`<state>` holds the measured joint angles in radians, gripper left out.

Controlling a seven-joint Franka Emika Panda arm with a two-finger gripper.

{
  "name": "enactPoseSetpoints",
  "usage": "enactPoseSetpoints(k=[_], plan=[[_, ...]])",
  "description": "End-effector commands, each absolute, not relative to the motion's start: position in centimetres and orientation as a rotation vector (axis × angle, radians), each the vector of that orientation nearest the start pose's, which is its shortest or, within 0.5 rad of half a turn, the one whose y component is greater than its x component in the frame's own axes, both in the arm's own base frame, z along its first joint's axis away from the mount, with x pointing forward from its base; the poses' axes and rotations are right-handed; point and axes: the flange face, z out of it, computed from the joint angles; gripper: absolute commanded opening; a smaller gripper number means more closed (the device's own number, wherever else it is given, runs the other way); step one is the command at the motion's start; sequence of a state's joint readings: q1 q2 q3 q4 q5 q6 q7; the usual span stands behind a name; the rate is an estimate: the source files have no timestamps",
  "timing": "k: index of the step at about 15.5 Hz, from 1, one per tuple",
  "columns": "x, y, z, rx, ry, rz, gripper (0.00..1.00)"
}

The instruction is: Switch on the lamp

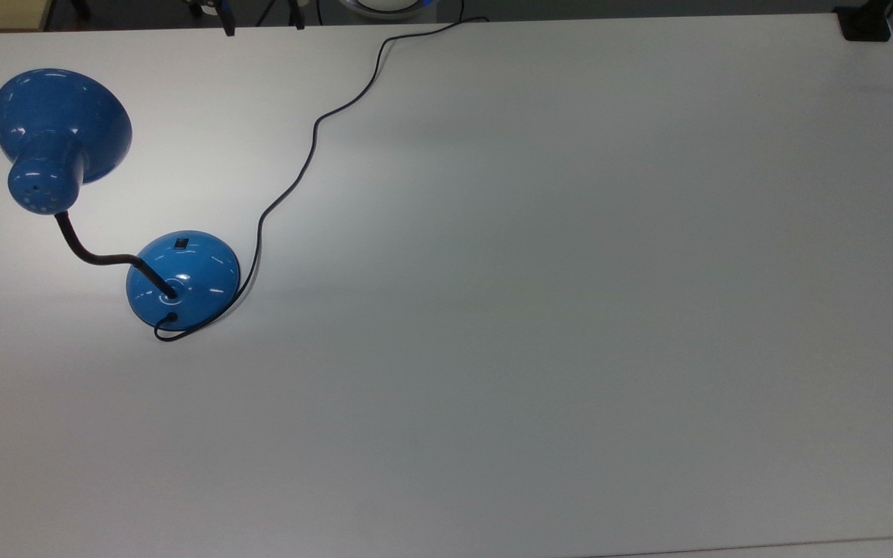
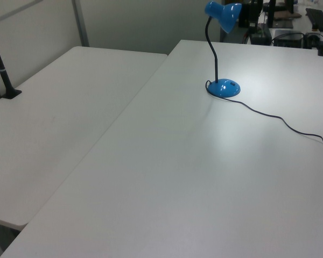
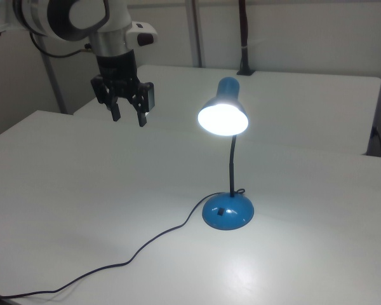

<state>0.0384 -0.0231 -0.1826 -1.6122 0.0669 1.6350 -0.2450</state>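
Observation:
The blue lamp stands near the top view's left, with its cone shade (image 1: 59,124) over the table and its domed base (image 1: 183,279) carrying a small black switch (image 1: 181,243). In the right view the shade (image 3: 223,113) glows white above the base (image 3: 228,211), so the lamp is lit. My gripper (image 3: 128,119) hangs in the air to the right view's left of the shade, well apart from it, open and holding nothing. Both of its fingertips (image 1: 227,28) poke in at the top view's upper edge. The lamp (image 2: 222,48) also stands at the far end in the left view.
The thin black cord (image 1: 307,155) snakes from the base off the table's far edge. A black clamp (image 1: 865,23) sits at the top view's upper right corner. A second white table (image 2: 54,118) adjoins on the left view's left, with a black post (image 2: 1,70) on it.

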Motion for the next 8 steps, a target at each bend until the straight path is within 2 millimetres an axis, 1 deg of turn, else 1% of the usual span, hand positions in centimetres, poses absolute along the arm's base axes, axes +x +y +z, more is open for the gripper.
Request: enactPoseSetpoints(k=[1, 8], plan=[[54.81, -7.28, 62.90, -3.081, -0.151, -0.093, 1.00], [54.79, -6.77, 63.28, -3.098, -0.167, -0.100, 1.00]])
